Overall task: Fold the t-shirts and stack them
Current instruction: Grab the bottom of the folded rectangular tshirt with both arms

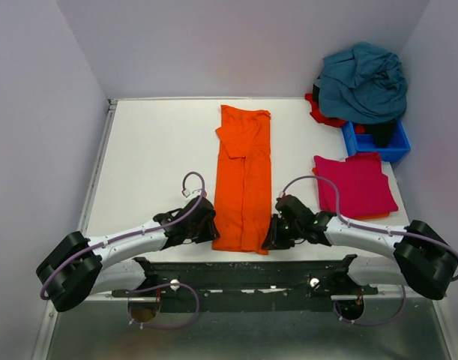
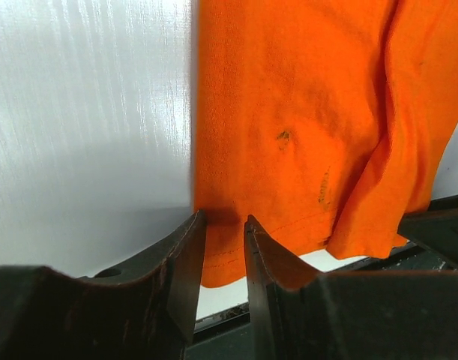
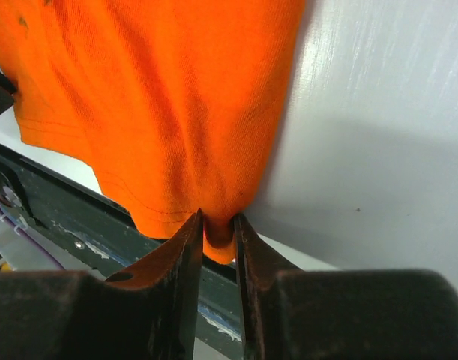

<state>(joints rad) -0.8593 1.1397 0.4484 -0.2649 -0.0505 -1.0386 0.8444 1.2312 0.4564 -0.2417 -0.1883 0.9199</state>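
Observation:
The orange t-shirt [image 1: 243, 180] lies as a long, narrow folded strip down the middle of the table, its hem at the near edge. My left gripper [image 1: 211, 226] is at the hem's left corner and my right gripper [image 1: 271, 235] at its right corner. In the left wrist view the left gripper [image 2: 225, 219] has its jaws close together with the orange hem [image 2: 288, 135] between them. In the right wrist view the right gripper [image 3: 217, 219] pinches a bunched bit of orange cloth [image 3: 161, 112]. A folded magenta-red t-shirt [image 1: 354, 184] lies to the right. A crumpled teal-blue t-shirt [image 1: 363, 81] and a red t-shirt [image 1: 320, 112] are heaped at the back right.
A small blue plastic bin [image 1: 378, 142] stands at the back right, partly under the teal heap. The black arm mount [image 1: 243, 274] runs along the table's near edge. White walls close in the table [image 1: 154, 150] on the left, back and right.

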